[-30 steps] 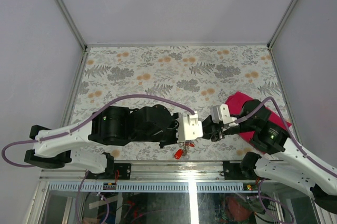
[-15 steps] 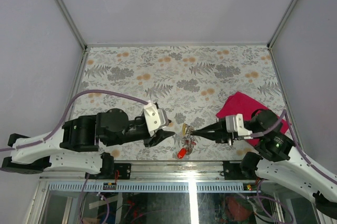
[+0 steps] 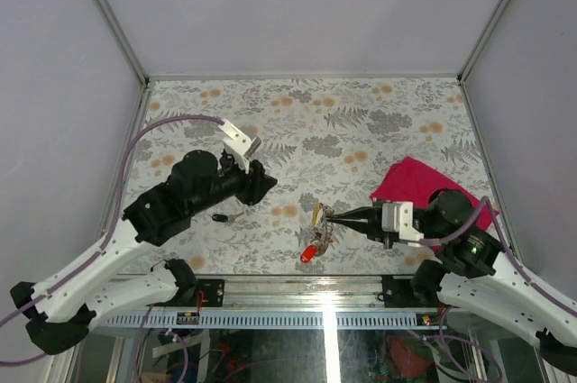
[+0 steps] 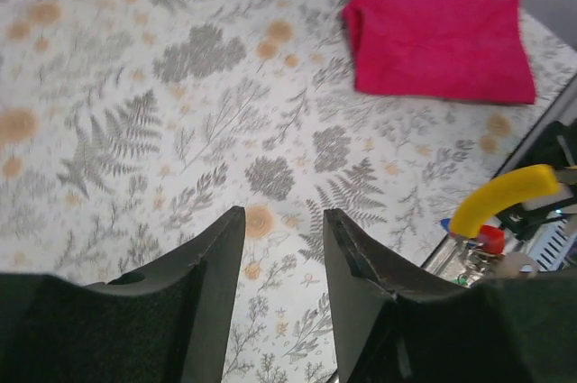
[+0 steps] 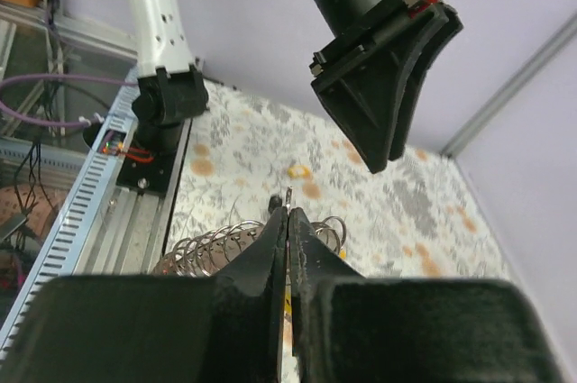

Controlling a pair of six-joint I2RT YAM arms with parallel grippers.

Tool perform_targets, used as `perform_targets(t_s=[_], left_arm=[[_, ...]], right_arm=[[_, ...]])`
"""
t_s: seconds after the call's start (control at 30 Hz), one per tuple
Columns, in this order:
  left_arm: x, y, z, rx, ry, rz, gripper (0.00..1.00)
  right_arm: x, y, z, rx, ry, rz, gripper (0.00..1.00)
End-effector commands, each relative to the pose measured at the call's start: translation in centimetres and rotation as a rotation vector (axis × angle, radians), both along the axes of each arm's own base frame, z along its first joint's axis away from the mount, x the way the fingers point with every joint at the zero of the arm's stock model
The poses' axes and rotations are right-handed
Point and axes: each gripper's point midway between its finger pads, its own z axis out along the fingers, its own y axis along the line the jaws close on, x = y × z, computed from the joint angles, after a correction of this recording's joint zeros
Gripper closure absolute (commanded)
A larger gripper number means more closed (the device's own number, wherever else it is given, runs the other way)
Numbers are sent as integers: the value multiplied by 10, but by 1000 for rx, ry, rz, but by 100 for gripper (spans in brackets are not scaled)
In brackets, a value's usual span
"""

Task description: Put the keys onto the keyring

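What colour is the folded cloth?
Bright magenta pink; the cloth shows best in the left wrist view.

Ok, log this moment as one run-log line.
left gripper: jaws open, empty | right gripper: jaws shut on keyring | keys: red and yellow bunched at keyring

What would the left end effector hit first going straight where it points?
Likely the grey-and-orange floral table cover; nothing else lies ahead of the left end effector. The magenta cloth sits off to one side.

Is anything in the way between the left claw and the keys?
Nothing visible. Only bare flowery table lies between the left gripper and the red and yellow keys, which are at the keyring pinched by the right gripper.
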Motion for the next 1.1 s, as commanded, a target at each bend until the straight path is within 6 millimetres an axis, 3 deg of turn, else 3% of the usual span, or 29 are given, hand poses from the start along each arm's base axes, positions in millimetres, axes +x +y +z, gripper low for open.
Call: perform_targets(t_s=[0.0, 0.13, 0.3, 0.43, 0.6, 0.77, 0.9, 1.07], left_arm=[[19, 3, -35, -86, 124, 64, 58], [45, 27, -89, -85, 261, 232, 58], [64, 66, -127, -59, 368, 478, 51], [62, 89, -147, 24, 431, 613, 39], [50, 104, -173, 60, 542, 731, 35], [40, 112, -188, 29, 572, 787, 29], [44, 123, -185, 64, 560, 841, 26], [67, 139, -174, 130, 557, 849, 27]], right_arm=[[26, -2, 5, -55, 47, -142, 100], [28, -3, -5, -74, 97, -164, 100], [26, -7, -12, -70, 134, -173, 100], [25, -9, -18, -77, 156, -176, 100], [24, -7, -22, -74, 178, -169, 100], [24, -5, -25, -75, 196, -160, 100], [23, -3, -27, -74, 209, -150, 100], [21, -3, -29, -69, 214, -145, 100]])
